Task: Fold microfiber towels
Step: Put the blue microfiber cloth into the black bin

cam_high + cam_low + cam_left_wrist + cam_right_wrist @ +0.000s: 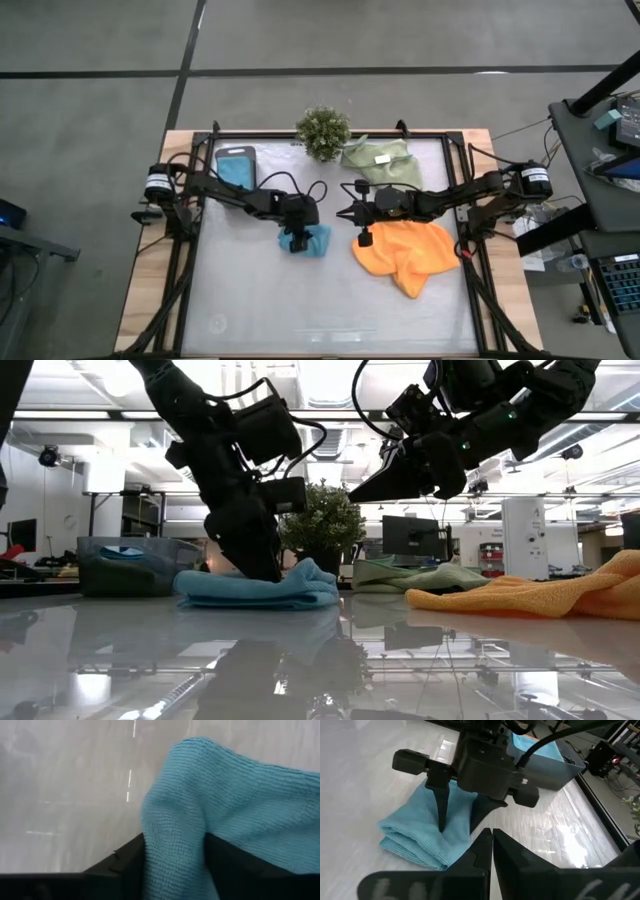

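Overhead, L to R: dark grey tray [236,165] at the table's far-left area, with a teal towel [236,170] lying inside it. Just beside it, toward centre, the left gripper [296,240] is down on a folded teal towel [316,241]. In the right wrist view its two fingers [442,802] straddle a raised fold of cloth, jaws parted w/ the fabric between them; the left wrist view shows that fold pushed up between the finger bases. Whether it's actually pinched, can't tell. From table height the towel [262,586] lies flat and layered, long axis across the view, folded edges stacked on the near side.

Centre back: small bushy plant [324,130], then a pale green towel [380,163] w/ a white tag, crumpled.

Right gripper [347,213] hovers above the table between teal and orange cloths, tips pressed together, holding nothing, pointing toward the left gripper.

Far R: orange towel [405,254], rumpled, unfolded, long axis roughly diagonal, one corner trailing toward the near edge.

Bare glossy table [260,310] along the whole near side.
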